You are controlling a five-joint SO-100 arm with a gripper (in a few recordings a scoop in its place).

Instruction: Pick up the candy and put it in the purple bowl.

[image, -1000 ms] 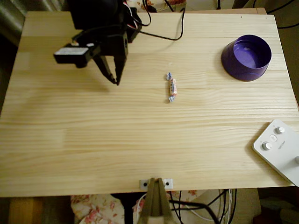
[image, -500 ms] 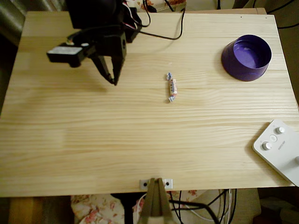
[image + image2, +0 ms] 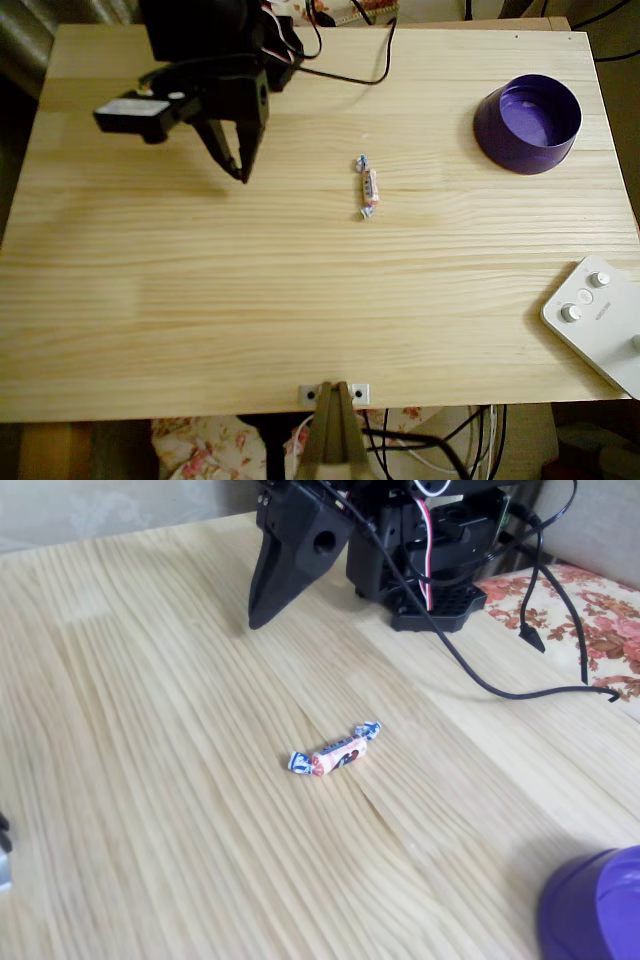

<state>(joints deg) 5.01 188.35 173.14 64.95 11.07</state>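
Observation:
The candy (image 3: 367, 187) lies on the bare wooden table near its middle, a small wrapped sweet with twisted bluish ends; the fixed view shows it lying flat as well (image 3: 336, 753). The purple bowl (image 3: 500, 135) stands upright at the far right of the table, and only its edge shows in the fixed view's lower right corner (image 3: 595, 910). My black gripper (image 3: 241, 177) hangs to the left of the candy, well apart from it, with its fingers together in a point and nothing held. In the fixed view, the gripper (image 3: 253, 623) points down above the wood behind the candy.
A white box with round knobs (image 3: 597, 320) sits at the table's front right corner. A black cable (image 3: 350, 75) runs across the back of the table from the arm's base (image 3: 430, 550). A small metal bracket (image 3: 334, 394) sits at the front edge.
The gripper and its side module have drifted slightly left and back, away from the candy. The candy and the bowl have not moved.

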